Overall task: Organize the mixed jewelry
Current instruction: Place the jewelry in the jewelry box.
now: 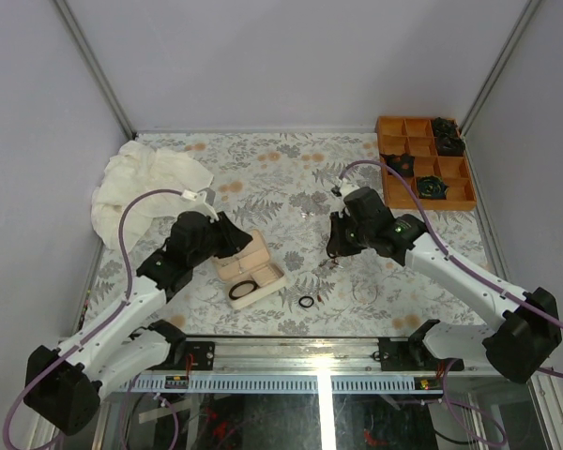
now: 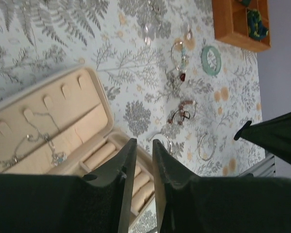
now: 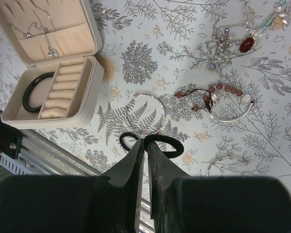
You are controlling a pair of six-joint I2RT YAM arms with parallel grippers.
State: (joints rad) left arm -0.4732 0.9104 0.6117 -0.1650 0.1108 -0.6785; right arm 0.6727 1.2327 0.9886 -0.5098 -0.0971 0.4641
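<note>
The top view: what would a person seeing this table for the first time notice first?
The open beige jewelry box near the left arm stands out first, with a black bangle lying in its base. The orange tray in the far right corner and the crumpled white cloth at the far left come next. Between the arms, thin hoops and a brown-beaded bracelet lie scattered on the leaf-patterned table.

**Ring half-covered, box cropped**

The fingers [image 3: 131, 165] of your right gripper [image 3: 144, 141] hold one black ring and cover the right side of another beneath them. Your left gripper [image 2: 144, 141] hides the jewelry box's [image 2: 87, 121] near compartment, and the frame edge crops the lid.
</note>
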